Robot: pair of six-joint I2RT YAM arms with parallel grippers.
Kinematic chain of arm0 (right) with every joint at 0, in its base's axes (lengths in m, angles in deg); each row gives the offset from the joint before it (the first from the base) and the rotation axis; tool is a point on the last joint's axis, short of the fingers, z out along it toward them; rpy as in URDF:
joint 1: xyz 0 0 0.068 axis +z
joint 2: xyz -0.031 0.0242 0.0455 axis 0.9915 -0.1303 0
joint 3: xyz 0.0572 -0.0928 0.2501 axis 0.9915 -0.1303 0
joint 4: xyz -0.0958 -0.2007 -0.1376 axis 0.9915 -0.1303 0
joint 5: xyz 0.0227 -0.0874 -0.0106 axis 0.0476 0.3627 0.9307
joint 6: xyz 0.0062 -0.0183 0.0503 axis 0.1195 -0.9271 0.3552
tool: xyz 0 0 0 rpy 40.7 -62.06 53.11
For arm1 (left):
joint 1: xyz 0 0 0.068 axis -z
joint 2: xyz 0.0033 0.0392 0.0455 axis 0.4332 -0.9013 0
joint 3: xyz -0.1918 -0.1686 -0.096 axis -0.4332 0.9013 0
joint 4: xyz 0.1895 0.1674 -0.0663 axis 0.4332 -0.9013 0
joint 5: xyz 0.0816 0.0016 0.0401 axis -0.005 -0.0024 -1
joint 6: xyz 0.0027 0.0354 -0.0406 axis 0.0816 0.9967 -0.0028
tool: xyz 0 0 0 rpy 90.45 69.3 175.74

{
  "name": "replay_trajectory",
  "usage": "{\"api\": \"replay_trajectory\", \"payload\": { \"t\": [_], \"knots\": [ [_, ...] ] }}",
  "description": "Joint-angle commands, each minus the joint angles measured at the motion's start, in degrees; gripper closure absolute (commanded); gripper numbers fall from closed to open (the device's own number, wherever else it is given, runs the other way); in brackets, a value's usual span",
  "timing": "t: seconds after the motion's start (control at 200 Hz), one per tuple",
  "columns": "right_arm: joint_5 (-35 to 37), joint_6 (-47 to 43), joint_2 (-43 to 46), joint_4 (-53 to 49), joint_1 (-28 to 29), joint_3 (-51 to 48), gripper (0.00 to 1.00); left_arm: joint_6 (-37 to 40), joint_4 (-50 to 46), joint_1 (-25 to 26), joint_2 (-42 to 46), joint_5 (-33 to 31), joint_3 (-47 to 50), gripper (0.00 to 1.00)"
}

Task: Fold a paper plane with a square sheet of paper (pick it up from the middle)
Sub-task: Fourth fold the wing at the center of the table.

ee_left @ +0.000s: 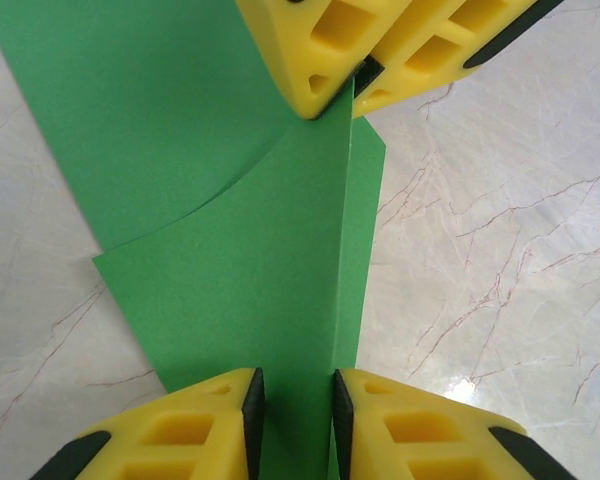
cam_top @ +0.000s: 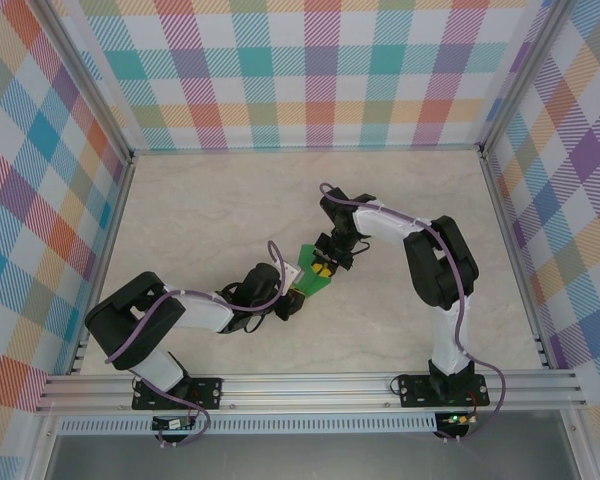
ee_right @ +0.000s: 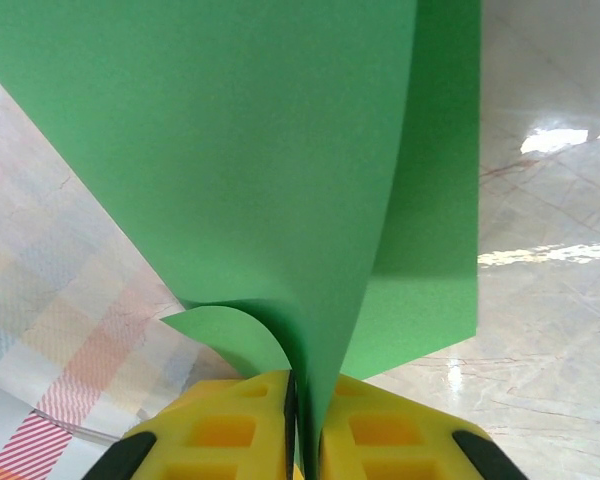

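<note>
Yellow-fingered, the left claw (ee_left: 293, 405) reaches in from the near left with its jaws slightly parted, straddling the near end of the folded green sheet of paper (ee_left: 240, 290) without pinching it. The sheet is at the middle of the marbled surface (cam_top: 210, 210), between the two claws. At its far end the right claw (ee_right: 303, 400) is clamped on the crease, with one flap curling aside.

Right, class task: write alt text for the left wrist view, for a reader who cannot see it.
A folded green paper stretches over a marbled table, pinched at the top by the right gripper. At the bottom, the left gripper has its yellow fingers slightly apart on either side of the paper.
</note>
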Motion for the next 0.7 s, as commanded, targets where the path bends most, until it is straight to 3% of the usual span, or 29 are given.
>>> {"api": "replay_trajectory", "payload": {
  "t": [0.0,0.225,0.49,0.695],
  "knots": [
    [-1.26,0.99,0.79,-0.19,-0.27,0.38,0.86,-0.19,0.88,-0.46,0.11,0.11,-1.47,0.72],
    [-2.23,1.07,0.93,0.2,-0.28,0.19,0.85,-0.1,0.73,-0.42,-1.47,-0.22,-2.62,0.73],
    [-3.42,1.36,1.67,1.73,-0.28,0.01,0.76,-1.19,0.53,-0.45,-2.46,-1.78,-2.82,0.8],
    [-1.07,-0.69,4.7,2.33,-0.54,-0.67,0.49,-5.26,2.12,-0.6,-1.3,-2.88,-1.5,0.91]
  ]
}}
